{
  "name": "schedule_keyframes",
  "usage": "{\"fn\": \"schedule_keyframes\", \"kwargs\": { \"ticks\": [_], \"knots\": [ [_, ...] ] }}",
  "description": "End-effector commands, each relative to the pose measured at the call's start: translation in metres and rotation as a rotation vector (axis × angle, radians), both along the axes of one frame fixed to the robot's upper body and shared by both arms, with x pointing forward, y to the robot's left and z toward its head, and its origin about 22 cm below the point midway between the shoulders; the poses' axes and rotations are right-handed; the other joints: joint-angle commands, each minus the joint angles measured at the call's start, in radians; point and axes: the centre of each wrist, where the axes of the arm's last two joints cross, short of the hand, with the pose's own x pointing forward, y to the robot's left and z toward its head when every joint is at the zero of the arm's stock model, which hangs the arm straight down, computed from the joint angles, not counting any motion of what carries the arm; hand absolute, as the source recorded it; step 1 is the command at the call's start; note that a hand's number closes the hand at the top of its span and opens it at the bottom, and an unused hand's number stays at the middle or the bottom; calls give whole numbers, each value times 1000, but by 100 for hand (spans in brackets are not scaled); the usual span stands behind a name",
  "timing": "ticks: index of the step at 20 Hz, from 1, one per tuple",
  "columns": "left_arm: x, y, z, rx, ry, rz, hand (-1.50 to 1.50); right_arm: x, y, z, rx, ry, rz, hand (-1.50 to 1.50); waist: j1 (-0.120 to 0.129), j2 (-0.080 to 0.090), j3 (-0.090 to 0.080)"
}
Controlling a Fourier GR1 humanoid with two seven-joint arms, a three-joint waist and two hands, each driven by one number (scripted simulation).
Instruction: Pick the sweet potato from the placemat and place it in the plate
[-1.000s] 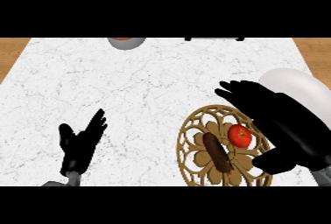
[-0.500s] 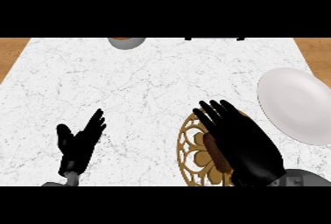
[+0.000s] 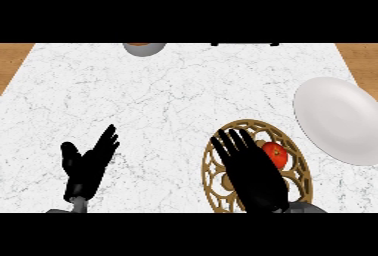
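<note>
The right hand [image 3: 251, 175] is hovering over the placemat [image 3: 291, 150] with its fingers straight, holding nothing. The sweet potato is lying hidden beneath it. I think the hand should be lowering onto it, closing around its middle and avoiding the red tomato [image 3: 275, 152] at two o'clock. The white plate [image 3: 336, 117], further toward two o'clock, is carrying nothing. The left hand [image 3: 87, 162] is resting open at eight o'clock.
</note>
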Motion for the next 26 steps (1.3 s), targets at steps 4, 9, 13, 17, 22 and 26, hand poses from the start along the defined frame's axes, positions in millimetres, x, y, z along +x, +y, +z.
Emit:
{"fn": "schedule_keyframes", "kwargs": {
  "ticks": [4, 9, 13, 17, 22, 26],
  "knots": [
    [0, 5, 19, 24, 3, -8, 0, -5, 6, -11, 7, 14, 2, -150, 0, -1, 0],
    [-6, -8, -1, 3, -4, -6, 0, -15, -12, -37, -79, -41, -12, -150, -3, -1, 0],
    [-2, -18, 6, 11, -14, 1, 0, 2, -8, -52, -133, -56, -45, -150, 0, 0, 0],
    [-6, -9, -5, 13, -13, 8, 0, -12, -6, -41, -137, -49, -51, -150, -3, 0, 0],
    [6, 7, 5, 14, -6, 0, 0, 13, -6, -79, -171, -12, -52, -150, 1, 1, 0],
    [6, -1, -3, 14, 2, 0, 0, 23, -20, -72, -184, 17, -52, -150, -2, 0, 0]
  ]
}}
